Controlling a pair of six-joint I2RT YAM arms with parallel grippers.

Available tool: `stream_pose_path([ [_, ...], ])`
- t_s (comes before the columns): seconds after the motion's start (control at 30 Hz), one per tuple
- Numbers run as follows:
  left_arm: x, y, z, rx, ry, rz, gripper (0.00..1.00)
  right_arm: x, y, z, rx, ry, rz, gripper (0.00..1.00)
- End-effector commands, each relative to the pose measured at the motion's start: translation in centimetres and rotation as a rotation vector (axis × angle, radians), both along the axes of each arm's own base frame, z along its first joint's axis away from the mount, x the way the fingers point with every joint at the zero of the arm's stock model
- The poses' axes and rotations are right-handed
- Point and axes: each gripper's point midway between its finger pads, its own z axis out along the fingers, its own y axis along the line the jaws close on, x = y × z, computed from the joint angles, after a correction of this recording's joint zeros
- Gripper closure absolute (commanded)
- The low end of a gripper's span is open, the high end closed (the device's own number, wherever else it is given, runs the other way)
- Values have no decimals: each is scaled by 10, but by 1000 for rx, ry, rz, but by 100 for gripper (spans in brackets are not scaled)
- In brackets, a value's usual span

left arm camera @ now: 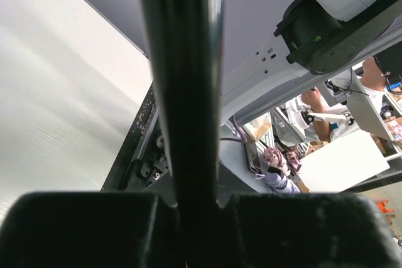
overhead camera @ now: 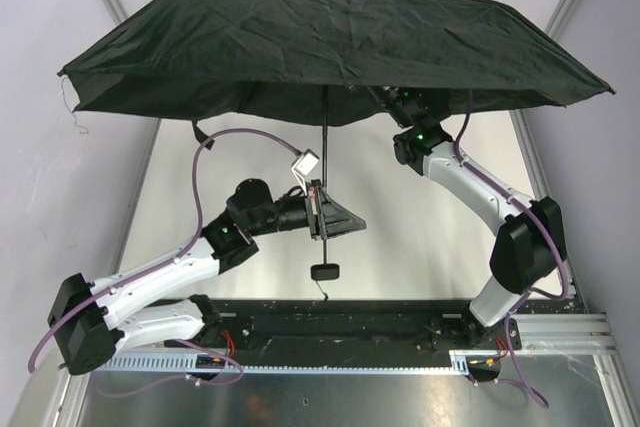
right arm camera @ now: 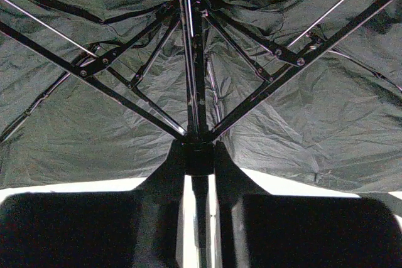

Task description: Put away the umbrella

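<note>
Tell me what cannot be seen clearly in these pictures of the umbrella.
- Top view: the right tool is hidden under the umbrella canopy.
- Right wrist view: black on black; whether it clamps the runner or only flanks it is unclear.
- Left wrist view: the shaft in the left tool is too near and blurred.

bright even light, dim under umbrella [right arm camera: 94,123], nr foreground blurred

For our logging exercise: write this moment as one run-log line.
umbrella open | left gripper shut on shaft | right gripper shut on runner under canopy | not yet folded
</note>
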Motion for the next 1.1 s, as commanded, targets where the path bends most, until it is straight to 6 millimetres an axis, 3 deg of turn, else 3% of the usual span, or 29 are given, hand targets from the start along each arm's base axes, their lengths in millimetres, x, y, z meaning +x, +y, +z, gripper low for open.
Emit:
stream_pose_path([
  [0.0, -1, 4, 18, -60, -94, -1, 100, -2, -16, 38, 50, -88, -57, 98],
  [0.17, 1, 15, 1, -30, -59, 54, 56, -3, -26, 41, 13, -99, -137, 100],
  [0.27, -4, 23, -20, -8, -21, 68, 47, -5, -31, 49, -20, -120, -208, 100],
  [0.43, -13, 27, -48, 32, 40, 61, 55, 2, -30, 57, -53, -133, -238, 100],
  [0.53, -7, 26, -49, 51, 32, 86, 87, 4, -27, 54, -81, -141, -258, 100],
  [0.6, 5, 26, -41, 79, 16, 134, 97, 10, -25, 49, -132, -120, -291, 100],
  [0.73, 34, 31, -5, 91, -89, 230, 100, 12, -10, 7, -363, -39, -373, 100],
  [0.93, 83, 43, 32, 68, -139, 310, 100, -31, 12, -77, -512, 9, -272, 100],
  [1.07, 93, 39, 53, 31, -164, 301, 100, -64, 21, -109, -492, 50, -159, 100],
])
